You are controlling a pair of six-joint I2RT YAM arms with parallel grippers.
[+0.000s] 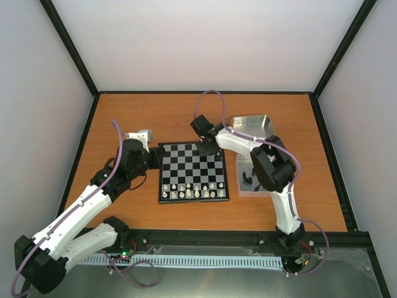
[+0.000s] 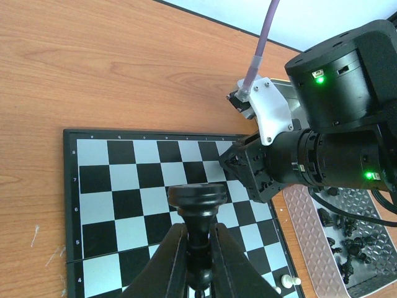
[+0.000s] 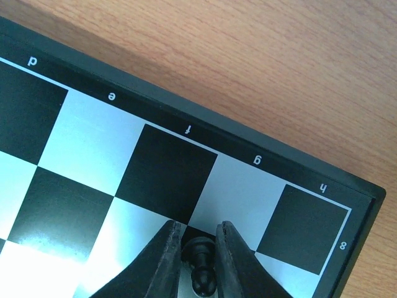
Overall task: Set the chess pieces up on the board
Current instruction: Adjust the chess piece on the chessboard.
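The wooden table (image 1: 124,112) bears the board (image 1: 193,172), a near tin (image 2: 307,223) beside it, a far tin (image 1: 251,124)

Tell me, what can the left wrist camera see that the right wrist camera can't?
Only the left wrist: the left gripper pinching a black chess piece, the right arm over the board, a tin of spare black pieces, and some white pieces. Only the right wrist: the right gripper around a little black piece, plus the edge letters d to h at the board's corner. Both: the checkered board and the wooden table.
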